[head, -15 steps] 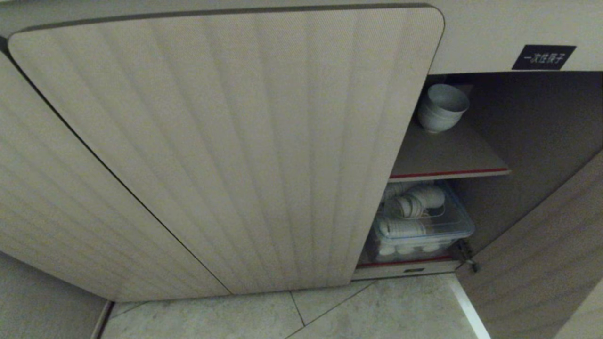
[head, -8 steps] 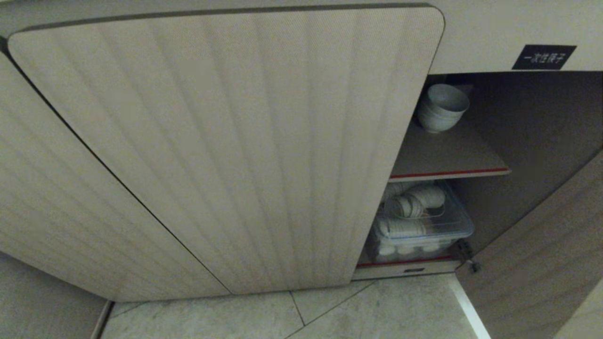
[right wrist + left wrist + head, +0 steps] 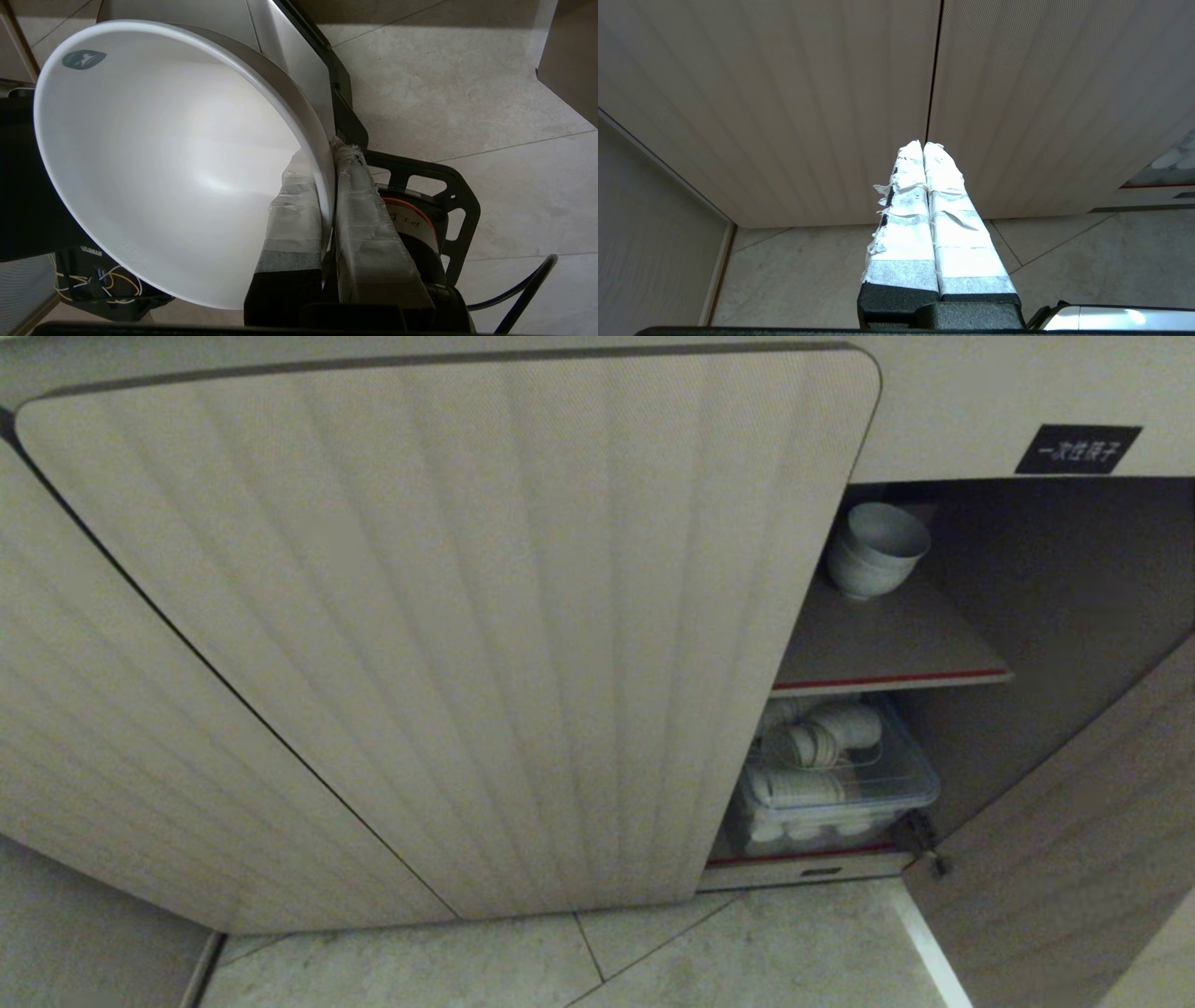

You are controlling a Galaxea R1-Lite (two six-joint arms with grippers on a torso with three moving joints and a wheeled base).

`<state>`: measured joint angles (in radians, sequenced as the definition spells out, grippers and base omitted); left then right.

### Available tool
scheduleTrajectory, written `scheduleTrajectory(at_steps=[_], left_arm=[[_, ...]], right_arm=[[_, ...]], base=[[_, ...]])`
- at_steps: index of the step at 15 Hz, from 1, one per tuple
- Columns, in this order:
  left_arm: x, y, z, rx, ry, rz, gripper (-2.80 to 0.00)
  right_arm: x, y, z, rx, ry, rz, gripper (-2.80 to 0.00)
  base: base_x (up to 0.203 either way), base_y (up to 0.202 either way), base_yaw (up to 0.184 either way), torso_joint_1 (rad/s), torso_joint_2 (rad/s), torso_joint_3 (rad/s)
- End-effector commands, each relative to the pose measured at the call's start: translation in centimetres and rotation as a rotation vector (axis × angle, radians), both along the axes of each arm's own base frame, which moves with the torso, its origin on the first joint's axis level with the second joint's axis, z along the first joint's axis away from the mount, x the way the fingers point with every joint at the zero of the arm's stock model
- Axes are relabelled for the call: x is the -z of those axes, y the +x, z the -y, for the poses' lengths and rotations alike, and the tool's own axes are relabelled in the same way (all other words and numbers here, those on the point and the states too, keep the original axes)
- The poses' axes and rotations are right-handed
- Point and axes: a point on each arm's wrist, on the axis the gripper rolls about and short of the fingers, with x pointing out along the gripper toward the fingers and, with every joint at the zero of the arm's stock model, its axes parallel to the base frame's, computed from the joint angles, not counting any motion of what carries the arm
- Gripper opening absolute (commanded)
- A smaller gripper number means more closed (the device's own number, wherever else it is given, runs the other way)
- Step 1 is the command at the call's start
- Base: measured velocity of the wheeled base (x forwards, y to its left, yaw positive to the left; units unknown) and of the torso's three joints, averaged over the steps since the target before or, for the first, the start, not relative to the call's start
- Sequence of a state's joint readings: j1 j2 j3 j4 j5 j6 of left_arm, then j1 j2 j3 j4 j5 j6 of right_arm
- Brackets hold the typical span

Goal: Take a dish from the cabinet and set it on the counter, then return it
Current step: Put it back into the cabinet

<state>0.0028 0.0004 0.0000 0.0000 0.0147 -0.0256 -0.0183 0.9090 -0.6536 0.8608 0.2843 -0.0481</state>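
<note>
- Between the taped fingers of the right gripper (image 3: 327, 186) sits the rim of a white bowl (image 3: 168, 158), 1 finger inside the wall and 1 outside, pinched tight; the bowl hangs tilted, its open side turned toward the wrist camera.
- Beyond the gripper lies tiled floor (image 3: 467, 93), with the robot's own base (image 3: 420, 219) just under the fingers; neither the shelf nor the counter shows beside it, so the bowl is carried in the air, clear of both.
- Ahead of the robot the cabinet (image 3: 448, 616) has 2 ribbed doors shut and the right-hand door swung open, showing a brown shelf (image 3: 887, 644) with a red front edge that carries a short stack of bowls (image 3: 873, 560); below it a clear box (image 3: 831, 784) holds more dishes.
- My reading: this is a carrying step, though whether toward the counter or back to the shelf I cannot tell from these views.
- Next move, as I judge it: keep the pinch firm, level the bowl, and bring it over a flat surface before loosening.
- Risk: a rim pinch on a tilted bowl may slip.
- Parked low, the left gripper (image 3: 924, 149) points at the shut doors, its 2 taped fingers pressed together on nothing.
</note>
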Motion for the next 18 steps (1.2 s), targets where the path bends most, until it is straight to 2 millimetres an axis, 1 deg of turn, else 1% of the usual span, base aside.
scheduleTrajectory(at_steps=[1, 18], left_arm=[[0.00, 0.00, 0.00, -0.001, 0.000, 0.000, -2.80], [0.00, 0.00, 0.00, -0.001, 0.000, 0.000, -2.80]], right_arm=[[0.02, -0.66, -0.02, 0.000, 0.003, 0.000, -2.80], [0.26, -0.87, -0.04, 0.010, 0.013, -0.033, -2.80]], base=[[0.000, 0.000, 0.000, 0.000, 0.00, 0.000], [0.000, 0.000, 0.000, 0.000, 0.00, 0.000]])
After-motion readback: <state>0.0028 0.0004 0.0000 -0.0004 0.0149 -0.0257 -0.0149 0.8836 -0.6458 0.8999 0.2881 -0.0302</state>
